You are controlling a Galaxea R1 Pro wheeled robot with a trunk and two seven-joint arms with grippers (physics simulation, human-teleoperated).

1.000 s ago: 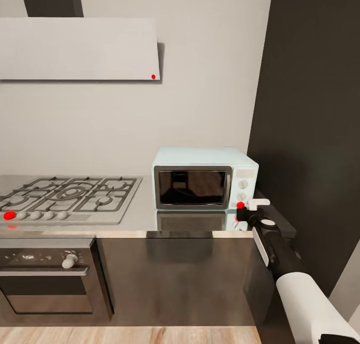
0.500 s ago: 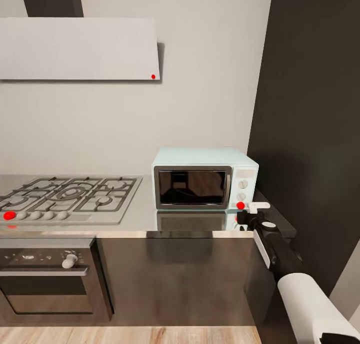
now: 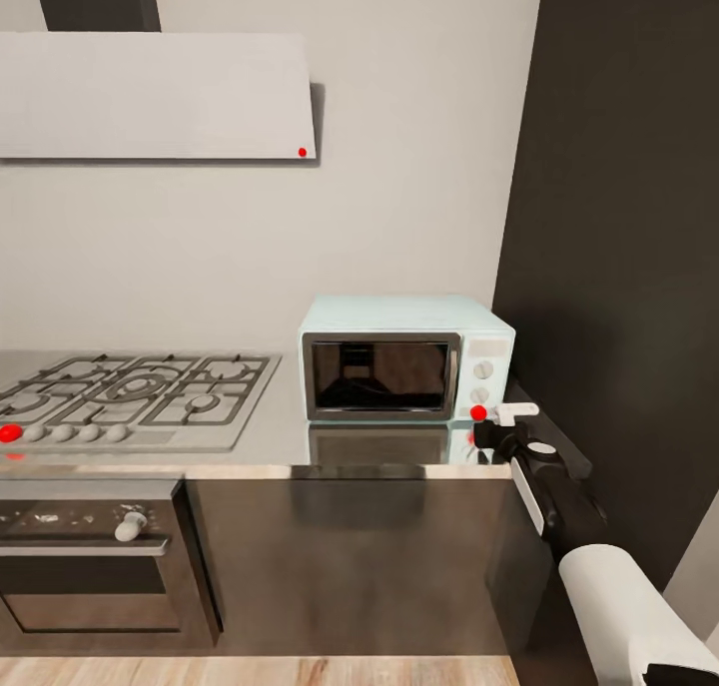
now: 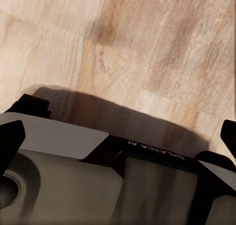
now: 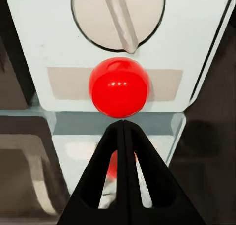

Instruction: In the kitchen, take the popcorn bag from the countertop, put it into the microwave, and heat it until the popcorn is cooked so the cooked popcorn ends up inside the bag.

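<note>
While its door hides the microwave's (image 3: 407, 357) interior, right gripper (image 5: 123, 131) jaws pressed together sit just short of and below its red dot (image 5: 119, 87).

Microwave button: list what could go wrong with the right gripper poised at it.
1. The right gripper, fingers shut to a point, sits just below the red button; pushing forward from here may miss it.
2. It could bump the lower knob above.
3. The microwave door is closed and its glass is too dark to confirm a bag inside, so it may heat empty.
</note>
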